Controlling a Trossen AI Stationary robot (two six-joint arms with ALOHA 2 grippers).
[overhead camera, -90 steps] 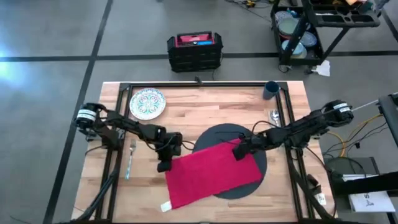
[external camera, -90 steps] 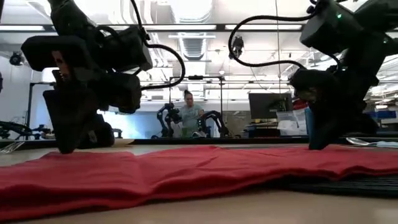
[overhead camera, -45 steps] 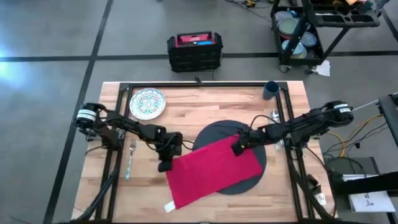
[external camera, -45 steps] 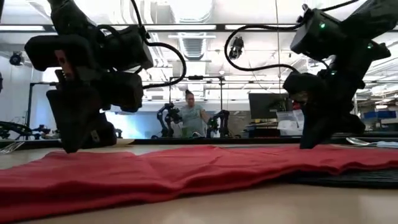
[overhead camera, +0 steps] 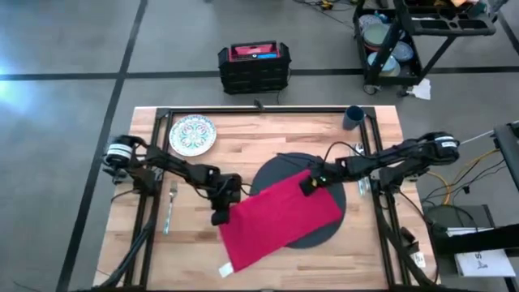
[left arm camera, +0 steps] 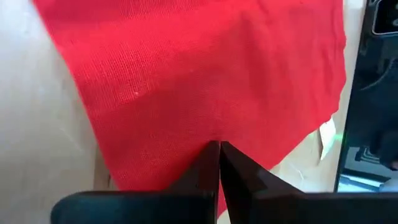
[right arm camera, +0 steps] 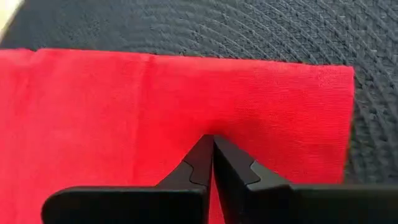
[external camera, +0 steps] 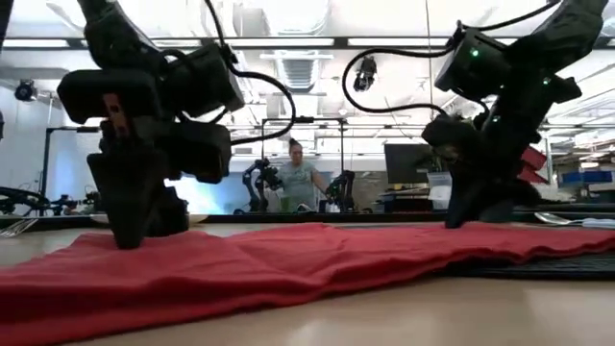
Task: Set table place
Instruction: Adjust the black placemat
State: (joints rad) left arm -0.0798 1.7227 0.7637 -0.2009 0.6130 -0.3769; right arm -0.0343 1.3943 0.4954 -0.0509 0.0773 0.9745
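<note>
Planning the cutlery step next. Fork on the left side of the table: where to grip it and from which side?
Grip the fork mid-handle, from straight above, fingers straddling its narrow width. It lies flat on the table between the black frame rail and the left gripper, so side approaches look crowded.

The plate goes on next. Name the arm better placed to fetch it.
Probably left. The plate lies at the far left of the table, on the left gripper's side. The right gripper is farther off. Both are shut on the napkin.
</note>
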